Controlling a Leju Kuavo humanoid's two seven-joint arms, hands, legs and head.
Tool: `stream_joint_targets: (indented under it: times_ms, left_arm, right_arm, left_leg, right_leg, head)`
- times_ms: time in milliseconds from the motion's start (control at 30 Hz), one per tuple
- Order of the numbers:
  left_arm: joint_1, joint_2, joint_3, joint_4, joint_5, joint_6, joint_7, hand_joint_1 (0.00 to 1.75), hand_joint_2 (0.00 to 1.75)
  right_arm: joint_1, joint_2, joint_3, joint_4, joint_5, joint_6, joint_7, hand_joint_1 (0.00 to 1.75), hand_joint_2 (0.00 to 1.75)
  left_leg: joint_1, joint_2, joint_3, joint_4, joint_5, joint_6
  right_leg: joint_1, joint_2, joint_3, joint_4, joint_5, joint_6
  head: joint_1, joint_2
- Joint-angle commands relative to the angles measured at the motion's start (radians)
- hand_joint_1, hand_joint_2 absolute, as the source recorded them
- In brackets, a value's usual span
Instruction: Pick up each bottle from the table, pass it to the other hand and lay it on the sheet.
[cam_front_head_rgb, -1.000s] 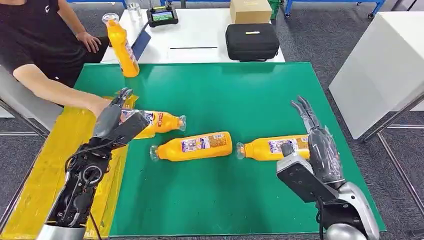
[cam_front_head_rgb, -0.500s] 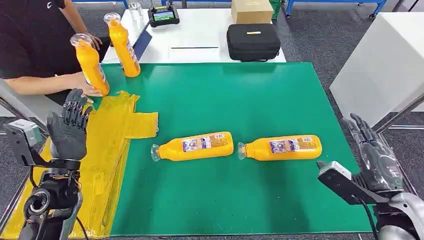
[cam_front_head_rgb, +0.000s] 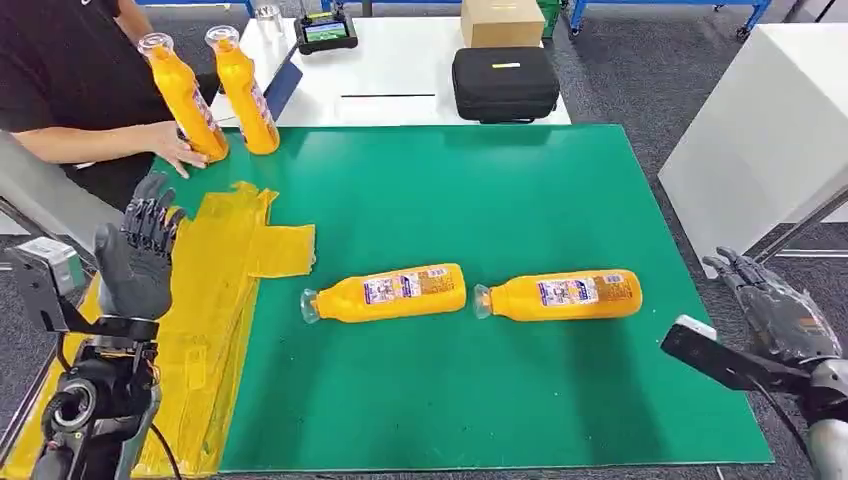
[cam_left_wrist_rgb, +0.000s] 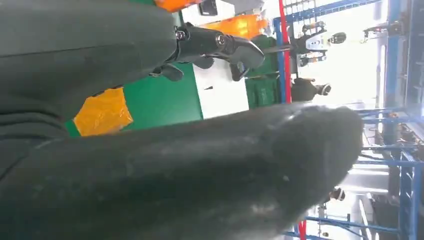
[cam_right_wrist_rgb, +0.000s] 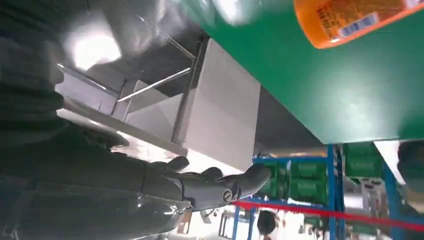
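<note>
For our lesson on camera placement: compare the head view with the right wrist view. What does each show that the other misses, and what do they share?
Head view alone: the left robot hand raised, empty, by the yellow sheet, two bottles lying on the green mat, and a person's hand on one of two upright bottles.

Right wrist view alone: blue shelving beyond the table.

Both: the right robot hand, open and off the mat's edge, and the nearest lying bottle.

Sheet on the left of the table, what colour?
Yellow; the sheet shows best in the head view.
</note>
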Motion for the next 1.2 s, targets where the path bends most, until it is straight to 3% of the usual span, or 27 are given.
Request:
stream_joint_targets:
  times_ms: [33, 100, 233, 500, 667, 1200]
  left_arm:
    - [-0.118, 0.023, -0.083, 0.138, -0.012, 0.003, 0.002, 0.0, 0.0]
    - [-0.12, 0.025, -0.086, 0.136, -0.012, 0.004, 0.001, 0.0, 0.0]
    - [-0.152, -0.003, -0.109, 0.149, -0.027, -0.001, 0.025, 0.0, 0.0]
    - [-0.165, -0.029, -0.121, 0.149, -0.043, -0.009, 0.027, 0.0, 0.0]
    - [-0.144, -0.038, -0.078, 0.109, -0.055, -0.01, 0.037, 0.0, 0.0]
    - [-0.184, -0.024, -0.093, 0.137, -0.044, -0.03, 0.057, 0.0, 0.0]
  right_arm:
    - [-0.235, -0.034, 0.218, 0.286, -0.018, 0.01, 0.003, 0.0, 1.75]
    - [-0.238, -0.038, 0.227, 0.286, -0.022, 0.005, 0.009, 0.0, 1.75]
    - [-0.34, -0.007, 0.319, 0.379, -0.038, 0.022, 0.018, 0.0, 1.75]
    - [-0.346, 0.027, 0.412, 0.415, -0.044, 0.023, 0.026, 0.0, 1.75]
    - [-0.433, 0.025, 0.535, 0.477, -0.056, 0.036, -0.002, 0.0, 1.75]
    - [-0.525, 0.071, 0.633, 0.55, -0.021, 0.059, 0.025, 0.0, 1.75]
  left_leg:
    - [0.001, 0.002, 0.003, -0.001, 0.0, -0.002]
    - [0.002, 0.002, 0.004, -0.001, 0.001, -0.003]
    - [0.001, 0.001, 0.003, 0.0, 0.001, -0.001]
    - [0.002, 0.001, 0.002, 0.0, 0.001, -0.001]
    - [0.001, 0.003, 0.002, 0.0, 0.001, -0.001]
    - [0.001, 0.001, 0.0, 0.0, 0.002, -0.001]
  right_leg:
    - [0.001, 0.001, 0.004, -0.002, 0.001, 0.0]
    - [0.001, 0.0, 0.004, -0.002, 0.002, 0.002]
    - [0.001, 0.001, 0.003, -0.002, 0.002, 0.002]
    - [0.001, 0.001, 0.002, -0.002, 0.002, 0.002]
    - [0.001, 0.003, 0.002, -0.001, 0.002, 0.002]
    - [0.001, 0.001, 0.001, 0.0, 0.002, 0.002]
  head:
    - [0.0, 0.0]
    - [0.0, 0.0]
    - [0.0, 0.0]
    - [0.0, 0.0]
    - [0.0, 0.0]
    - [0.0, 0.0]
